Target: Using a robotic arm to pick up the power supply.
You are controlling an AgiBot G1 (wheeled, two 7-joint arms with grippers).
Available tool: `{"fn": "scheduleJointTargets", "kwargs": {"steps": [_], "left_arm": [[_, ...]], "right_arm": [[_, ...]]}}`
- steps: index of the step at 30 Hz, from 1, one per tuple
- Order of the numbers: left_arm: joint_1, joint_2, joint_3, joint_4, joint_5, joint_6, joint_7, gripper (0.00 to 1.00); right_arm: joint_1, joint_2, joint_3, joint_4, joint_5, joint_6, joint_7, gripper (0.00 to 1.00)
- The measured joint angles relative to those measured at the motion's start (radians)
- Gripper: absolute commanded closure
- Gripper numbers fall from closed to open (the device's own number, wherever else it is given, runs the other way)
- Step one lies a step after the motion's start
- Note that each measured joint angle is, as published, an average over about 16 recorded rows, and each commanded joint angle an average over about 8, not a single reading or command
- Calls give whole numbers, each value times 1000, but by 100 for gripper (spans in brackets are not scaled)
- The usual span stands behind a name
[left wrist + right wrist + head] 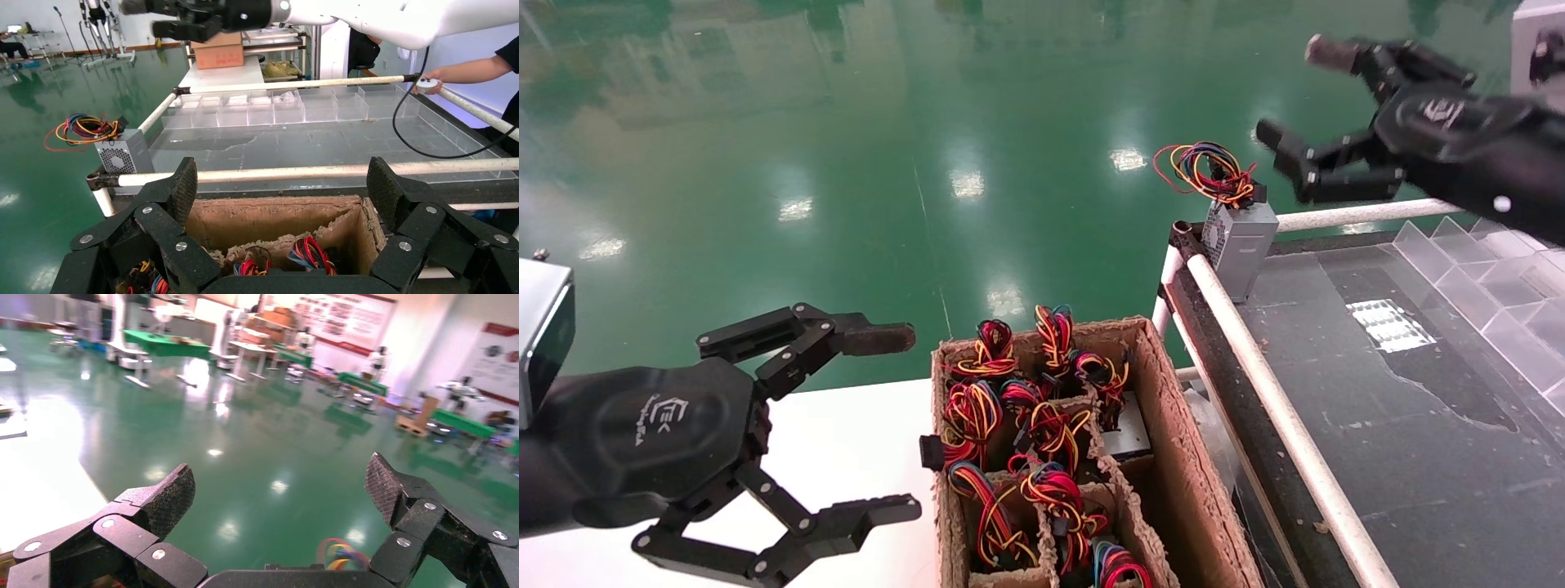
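A silver-grey power supply stands upright on the far-left corner of the black belt, its coloured wire bundle looped on top. In the left wrist view the power supply shows its round vent grille. My right gripper hangs open in the air just right of the wires and above them, touching nothing. Its wrist view shows the right gripper over green floor, with only blurred wires below. My left gripper stays open over the white table, beside the cardboard box; in its own view the left gripper is empty.
The brown cardboard divider box holds several more wired units. White rails edge the black belt, with clear plastic dividers at its right. A person's hand reaches to the far rail. Green floor lies beyond.
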Motion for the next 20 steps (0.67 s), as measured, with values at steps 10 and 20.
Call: {"fn": "scheduleJointTargets", "kwargs": {"steps": [10,20], "left_arm": [[0,0,0,0,0,0,0,0],[0,0,0,0,0,0,0,0]], "right_arm": [[-148,72,6,221,83,-79,113,0],[-244,118,10,365,138,-130,186,0]]}}
